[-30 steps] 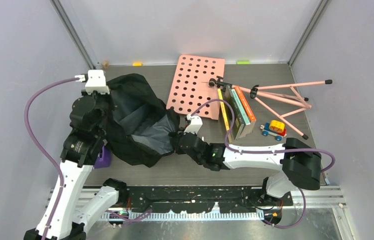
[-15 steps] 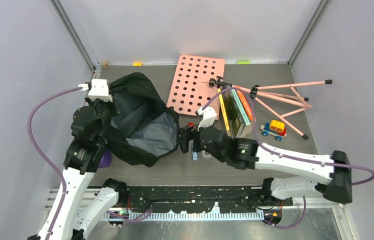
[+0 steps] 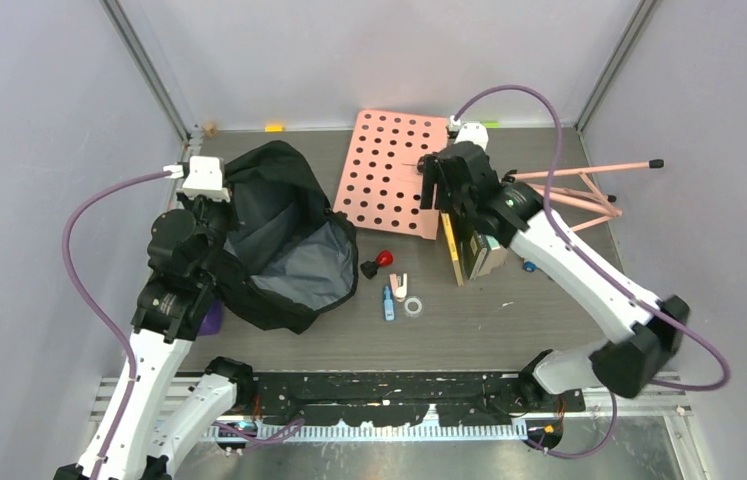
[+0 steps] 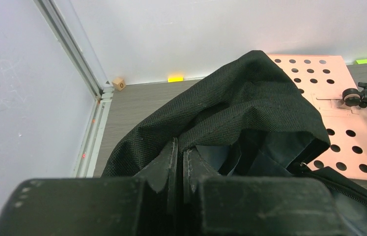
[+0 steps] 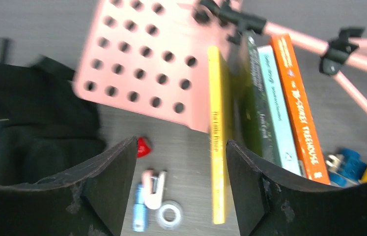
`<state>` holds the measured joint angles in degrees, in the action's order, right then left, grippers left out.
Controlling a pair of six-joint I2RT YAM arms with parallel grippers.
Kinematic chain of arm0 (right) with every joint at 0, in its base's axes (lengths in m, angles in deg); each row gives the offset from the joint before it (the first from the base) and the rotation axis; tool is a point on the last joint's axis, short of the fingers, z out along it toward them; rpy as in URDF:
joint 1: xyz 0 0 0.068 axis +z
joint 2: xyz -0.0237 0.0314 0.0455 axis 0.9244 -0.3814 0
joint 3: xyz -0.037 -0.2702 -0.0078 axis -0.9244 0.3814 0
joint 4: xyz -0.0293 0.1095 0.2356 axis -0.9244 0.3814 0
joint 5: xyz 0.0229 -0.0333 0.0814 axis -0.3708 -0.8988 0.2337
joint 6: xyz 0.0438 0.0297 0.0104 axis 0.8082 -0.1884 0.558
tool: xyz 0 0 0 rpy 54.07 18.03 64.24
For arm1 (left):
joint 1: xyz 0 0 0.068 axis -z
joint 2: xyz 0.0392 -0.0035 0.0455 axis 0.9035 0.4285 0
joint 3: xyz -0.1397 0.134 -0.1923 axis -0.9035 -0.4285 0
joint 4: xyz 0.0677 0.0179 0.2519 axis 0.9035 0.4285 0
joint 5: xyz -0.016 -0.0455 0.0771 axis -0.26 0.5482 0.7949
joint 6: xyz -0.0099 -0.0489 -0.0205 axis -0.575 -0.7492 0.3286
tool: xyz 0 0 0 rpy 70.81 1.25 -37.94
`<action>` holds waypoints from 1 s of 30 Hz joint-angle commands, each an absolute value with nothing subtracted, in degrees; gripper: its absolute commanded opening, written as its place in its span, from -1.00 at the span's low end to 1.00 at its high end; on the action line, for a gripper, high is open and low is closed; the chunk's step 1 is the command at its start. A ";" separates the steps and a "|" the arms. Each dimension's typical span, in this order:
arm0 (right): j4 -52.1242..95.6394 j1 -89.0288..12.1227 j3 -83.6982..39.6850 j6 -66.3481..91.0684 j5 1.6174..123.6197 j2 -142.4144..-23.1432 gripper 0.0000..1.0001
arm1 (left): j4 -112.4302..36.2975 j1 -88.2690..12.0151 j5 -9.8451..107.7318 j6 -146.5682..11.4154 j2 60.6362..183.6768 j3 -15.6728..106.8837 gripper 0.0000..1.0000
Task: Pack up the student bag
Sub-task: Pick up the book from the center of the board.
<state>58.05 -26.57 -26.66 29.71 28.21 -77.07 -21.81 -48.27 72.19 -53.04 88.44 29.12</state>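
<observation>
Left gripper [image 4: 180, 147]: jaws clenched on a fold of black fabric at the rim of the student bag [image 3: 279, 240], holding that edge up at the table's left side. The bag lies slumped with its mouth facing right and gaping, grey lining on show. Right gripper [image 5: 181, 145]: spread wide and empty, hanging over the far middle of the table [image 3: 509, 330], above the row of books [image 5: 265, 113] and the near edge of the pink perforated board [image 3: 394, 170]. Progress, as I judge it: the mouth is propped open and that is about all. The lining that shows is bare, though the deeper pocket is hidden, and everything packable that I can see lies outside, so most of the job is left. Count: one bag. Four books standing on edge, spines up: yellow, dark green, pale teal, orange. One perforated board, flat. One folded pink stand [image 3: 569, 195], its legs splayed to the right. One toy car [image 5: 353, 167], blue and yellow, beside the orange book. Four small loose pieces between bag and books: a red-capped piece [image 3: 379, 262], a blue piece [image 3: 388, 302], a pink-and-white clip [image 3: 400, 287], a ring [image 3: 414, 306]. One purple object [image 3: 209, 318], half hidden beneath the left arm; I cannot identify it.
</observation>
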 commanded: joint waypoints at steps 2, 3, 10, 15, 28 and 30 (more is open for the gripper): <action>68.29 -34.31 -31.49 26.20 36.74 -86.45 0.40 | -23.60 -48.63 70.20 -54.80 89.11 28.28 -1.00; 68.46 -34.82 -31.91 25.80 38.16 -88.47 0.39 | -23.57 -48.63 69.91 -54.85 89.11 28.28 -1.00; 69.96 -36.11 -34.98 24.20 39.39 -95.02 0.23 | -23.48 -48.63 70.06 -54.85 89.11 28.19 -1.00; 70.98 -36.22 -35.32 23.76 36.99 -98.28 0.08 | -23.50 -48.63 70.12 -54.77 89.17 28.19 -1.00; 72.05 -36.16 -34.17 23.73 32.92 -102.17 -0.26 | -23.54 -48.61 70.12 -54.70 88.85 28.06 -1.00; 72.19 -36.12 -33.98 23.94 32.92 -102.10 -0.43 | -23.48 -48.63 70.12 -54.68 88.76 28.04 -1.00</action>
<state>71.53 -36.20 -33.26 24.18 34.62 -102.34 -22.40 -48.27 71.05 -54.06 88.62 28.77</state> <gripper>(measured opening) 0.339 0.034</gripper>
